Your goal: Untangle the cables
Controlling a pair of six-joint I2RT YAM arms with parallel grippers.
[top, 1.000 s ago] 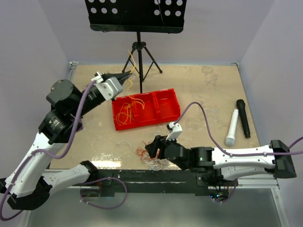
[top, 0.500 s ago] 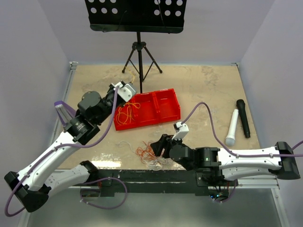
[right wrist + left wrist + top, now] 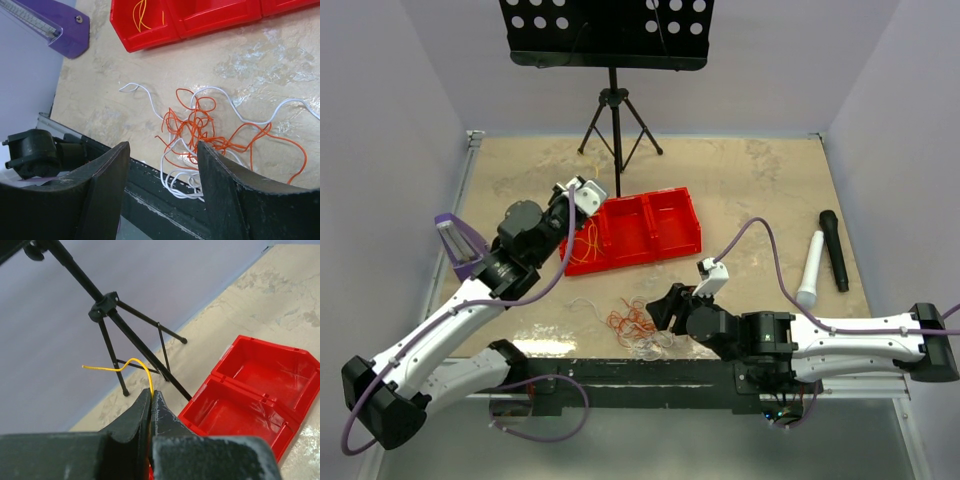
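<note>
Gripping now: your left gripper (image 3: 151, 392) has its jaws pressed together on one yellow wire (image 3: 127, 361). The wire's free end curls up and away from the tips, and the gripper sits over the left end of the red bin (image 3: 660, 225).
Right gripper (image 3: 162, 146): its jaws stand well apart and hold nothing. It hovers low over the table (image 3: 750, 180) close to the near edge.
Clump (image 3: 200, 131): orange and white cables are knotted together on the table beside the near edge, left of the middle.
Key relation: the clump lies straight ahead of your right gripper's open jaws. The tightest orange knot is just past the fingertips, slightly toward the right finger.
Long axis: the tangle spreads along the near edge. White loops trail off toward both ends, and one orange loop reaches out on the right.
Nearer arm: the right, clearly; your left is busy at the bin.
Sorted already: yellow strands (image 3: 588, 240) lie in the bin's left compartment.
Surface: the tabletop is flat, mottled and glossy. The wires lie flush on it, so you likely need the pads right down at the surface.
Room: the bin sits just beyond the clump toward the far edge. The white microphone (image 3: 810, 270) and black microphone (image 3: 835, 250) are close together near the right edge.
</note>
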